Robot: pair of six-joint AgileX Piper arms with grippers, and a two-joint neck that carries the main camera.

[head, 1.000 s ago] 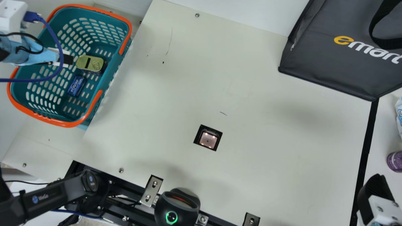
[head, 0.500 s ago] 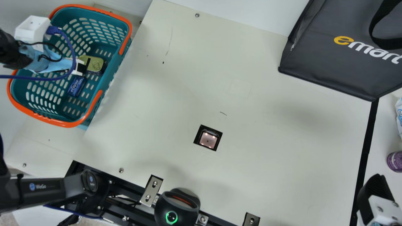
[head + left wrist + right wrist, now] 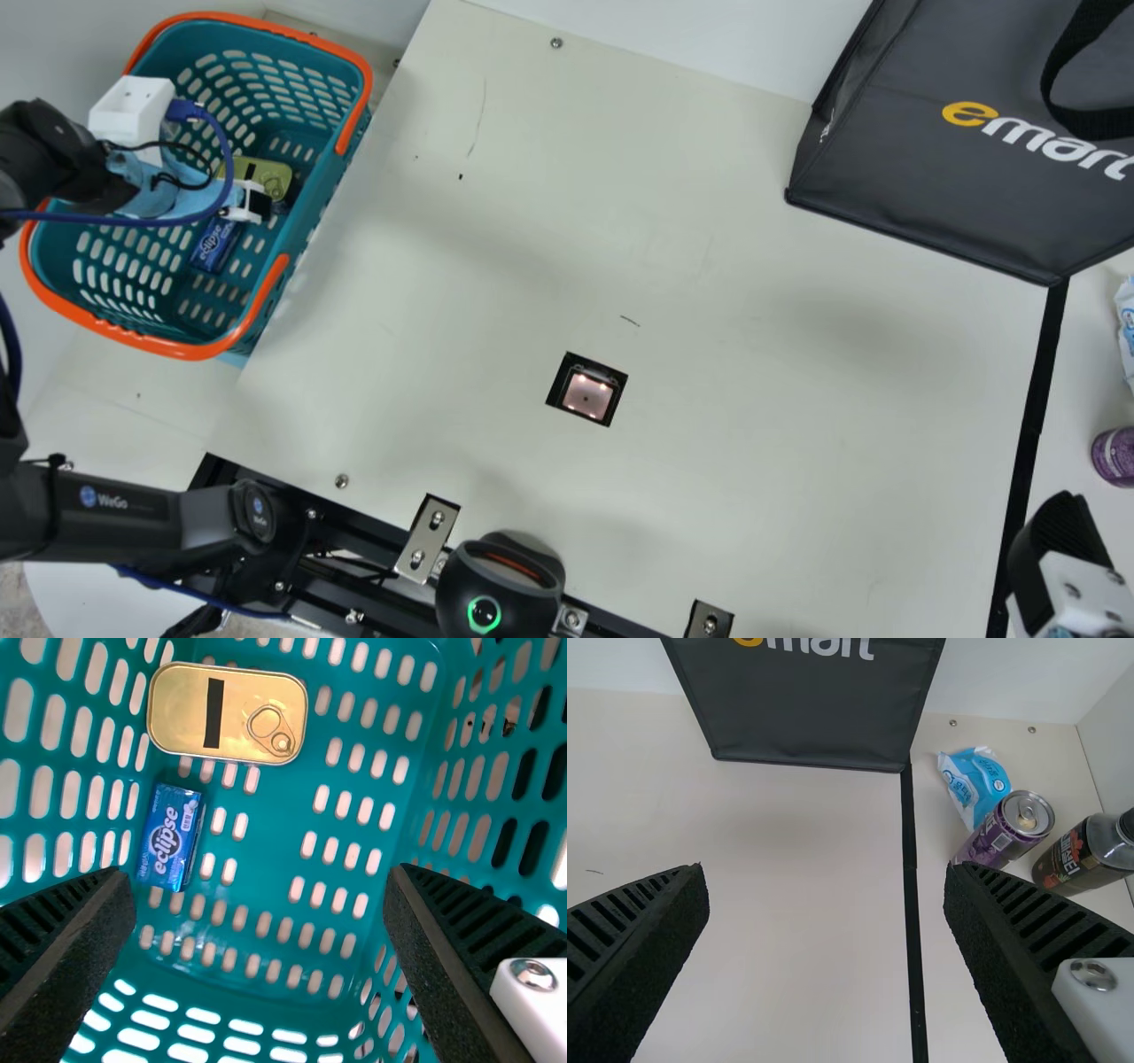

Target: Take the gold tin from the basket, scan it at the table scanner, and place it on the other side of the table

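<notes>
A cream table [image 3: 753, 461] — on it a bag [image 3: 921, 195], blue packet [image 3: 974, 784], purple can [image 3: 990, 842], bottle [image 3: 1076, 858], black strip [image 3: 1033, 425].

Blue pack [image 3: 170, 846] says "eclipse", bag [image 3: 895, 195] "emart", left arm [image 3: 133, 527] "WeGo".

Main view, far left: your left arm [image 3: 106, 514] shows a dark link low down, with a rounded joint [image 3: 254, 512] at its inner end. Higher up, the dark wrist [image 3: 66, 164] leads into light-blue wrapping [image 3: 159, 186]; white housing [image 3: 133, 108] beside it, blue cable [image 3: 226, 164] looping over. Your left hand [image 3: 257, 202] points inward. Left wrist view: its ribbed fingers [image 3: 62, 966] stand wide apart. Your right hand [image 3: 1063, 545] sits at the main view's lower right edge. Right wrist view: ribbed fingers [image 3: 633, 957] spread wide.
</notes>
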